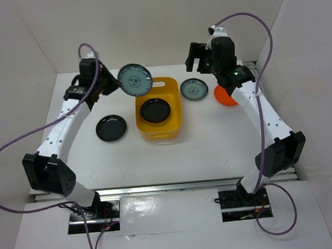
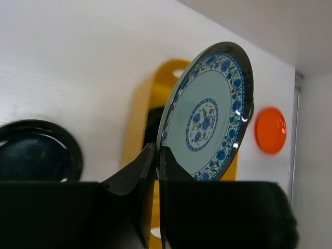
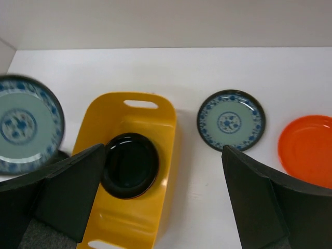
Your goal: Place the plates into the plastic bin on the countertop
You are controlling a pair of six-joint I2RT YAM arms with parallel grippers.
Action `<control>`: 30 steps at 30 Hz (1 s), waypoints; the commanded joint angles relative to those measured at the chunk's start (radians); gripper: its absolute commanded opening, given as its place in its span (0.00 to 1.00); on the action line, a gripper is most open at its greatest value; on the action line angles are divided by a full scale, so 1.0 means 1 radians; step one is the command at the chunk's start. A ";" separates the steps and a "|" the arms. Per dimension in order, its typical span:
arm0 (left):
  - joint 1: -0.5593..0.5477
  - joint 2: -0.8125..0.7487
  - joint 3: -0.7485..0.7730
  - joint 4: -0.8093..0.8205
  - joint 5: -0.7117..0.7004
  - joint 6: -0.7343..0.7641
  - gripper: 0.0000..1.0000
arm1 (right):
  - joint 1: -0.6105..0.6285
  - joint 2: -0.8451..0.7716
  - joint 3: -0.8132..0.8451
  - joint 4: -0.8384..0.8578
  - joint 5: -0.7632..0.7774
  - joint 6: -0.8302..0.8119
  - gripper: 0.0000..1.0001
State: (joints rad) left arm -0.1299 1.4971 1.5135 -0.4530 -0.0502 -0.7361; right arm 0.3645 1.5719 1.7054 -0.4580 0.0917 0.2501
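My left gripper (image 1: 114,85) is shut on the rim of a grey-blue patterned plate (image 1: 135,79) and holds it tilted on edge in the air, just left of the bin's far end; in the left wrist view the plate (image 2: 210,114) stands up from the fingers (image 2: 136,171). The yellow-orange plastic bin (image 1: 174,96) holds a black plate (image 1: 155,110). A second black plate (image 1: 111,128) lies on the white countertop (image 1: 156,156) left of the bin. A second patterned plate (image 1: 194,89) and an orange plate (image 1: 225,96) lie right of it. My right gripper (image 1: 194,56) is open and empty, high above them.
White walls (image 1: 27,65) close in the left, back and right sides. A metal rail (image 1: 170,187) runs along the front edge. The right arm (image 1: 264,115) partly covers the orange plate in the top view. No green plates show.
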 commanded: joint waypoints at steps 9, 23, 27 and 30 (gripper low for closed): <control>-0.186 0.303 0.168 0.028 0.052 0.127 0.00 | -0.168 -0.075 -0.122 0.050 -0.094 0.089 1.00; -0.214 0.454 0.220 -0.025 0.021 0.126 0.10 | -0.321 -0.127 -0.320 0.104 -0.125 0.175 1.00; -0.214 0.451 0.199 -0.035 -0.003 0.126 0.39 | -0.358 -0.127 -0.372 0.123 -0.144 0.195 1.00; -0.223 0.430 0.189 -0.026 -0.013 0.126 0.49 | -0.387 -0.127 -0.423 0.149 -0.173 0.221 1.00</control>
State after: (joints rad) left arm -0.3447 1.9488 1.6817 -0.4961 -0.0399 -0.6266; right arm 0.0067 1.4826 1.3262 -0.3828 -0.0463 0.4358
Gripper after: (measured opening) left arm 0.479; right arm 0.999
